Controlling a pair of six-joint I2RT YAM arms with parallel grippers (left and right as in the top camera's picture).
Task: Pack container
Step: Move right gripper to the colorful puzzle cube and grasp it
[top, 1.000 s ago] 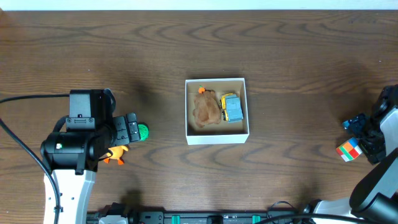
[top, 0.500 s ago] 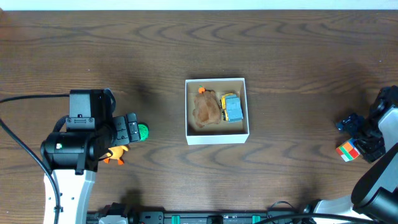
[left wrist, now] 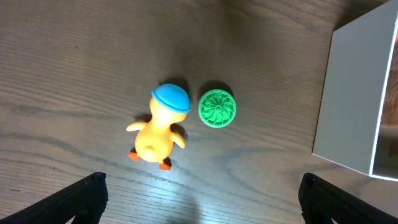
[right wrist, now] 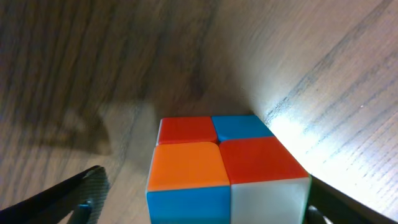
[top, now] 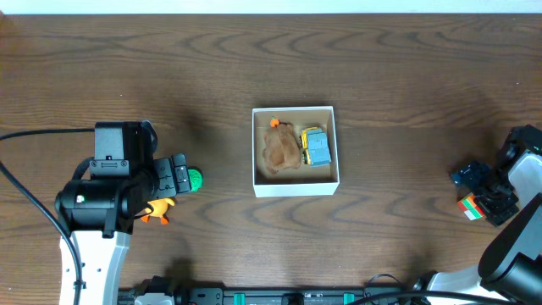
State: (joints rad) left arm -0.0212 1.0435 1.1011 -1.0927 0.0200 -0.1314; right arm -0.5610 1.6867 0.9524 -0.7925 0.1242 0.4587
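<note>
Shift: my right gripper [right wrist: 202, 196] now down over cube [right wrist: 217, 165], jaws spread either side, unclamped | my left gripper [left wrist: 199, 199] spread above duck [left wrist: 158, 127] | container [top: 295, 187] central, two toys in | I judge cube pick near

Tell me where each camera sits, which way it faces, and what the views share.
Overhead: above the table, looking straight down at the container; both arms show, left gripper and right gripper.
Left wrist: on the left arm, facing down at a duck and green disc; its open fingers show.
Right wrist: low over the cube; its fingers flank it.
Shared: overhead also shows duck, disc and cube.
</note>
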